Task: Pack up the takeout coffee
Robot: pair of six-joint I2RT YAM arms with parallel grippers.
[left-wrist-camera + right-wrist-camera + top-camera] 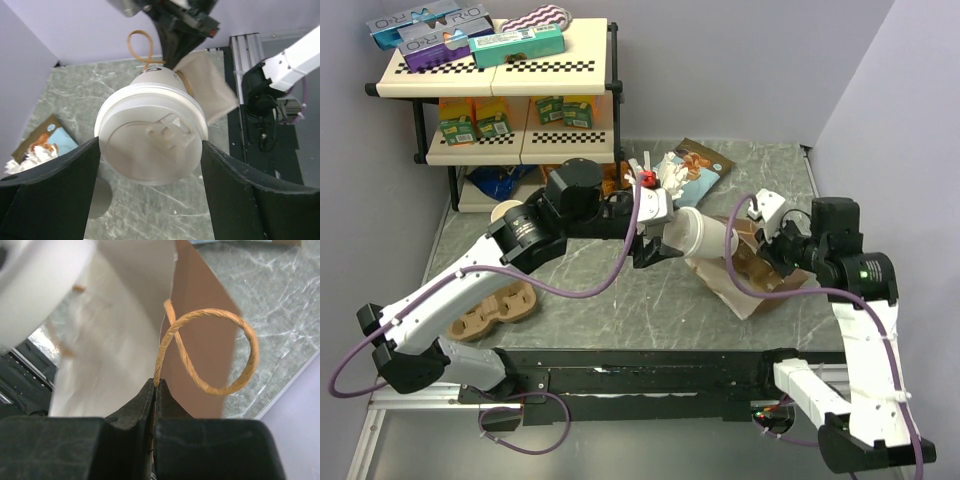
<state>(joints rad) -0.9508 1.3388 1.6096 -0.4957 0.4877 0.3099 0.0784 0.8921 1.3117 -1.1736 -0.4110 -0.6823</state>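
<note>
Top view:
- Locates the cup (pixel 700 232) at mid-table, raised off the surface, between the left gripper (pixel 655 250) and the bag (pixel 752 282).
- Places the bag right of the cup, held up by its edge, mouth toward the cup.
- Puts the right gripper (pixel 767 245) at the bag's far edge.
- Alone takes in the shelf (pixel 490 70) at far left and the carrier (pixel 495 310) at near left.
- Hides the right gripper's finger state.

Left wrist view:
- Looks straight onto the lid (pixel 150 135), sip hole in view.
- Shows the fingers (pixel 50 190) apart, one pressed to each side of the lid rim: clamped on the cup (pixel 155 80) at its lid end.
- Shows the bag (pixel 207 85) just behind the cup's base, with the handle (pixel 137 42) looping above it.
- Cannot tell whether the base is inside the mouth yet.

Right wrist view:
- Shows the fingers (pixel 140 405) pressed together, pinching the bag's edge at the root of the handle (pixel 250 340).
- Shows the brown inside of the bag (pixel 200 315) held open.
- Catches the cup (pixel 30 285) only as a white blur at upper left.

Orientation of the cup:
- Lies on its side, long axis roughly level, running left to right.
- Points lid left toward the left gripper, base right toward the bag mouth.
</note>
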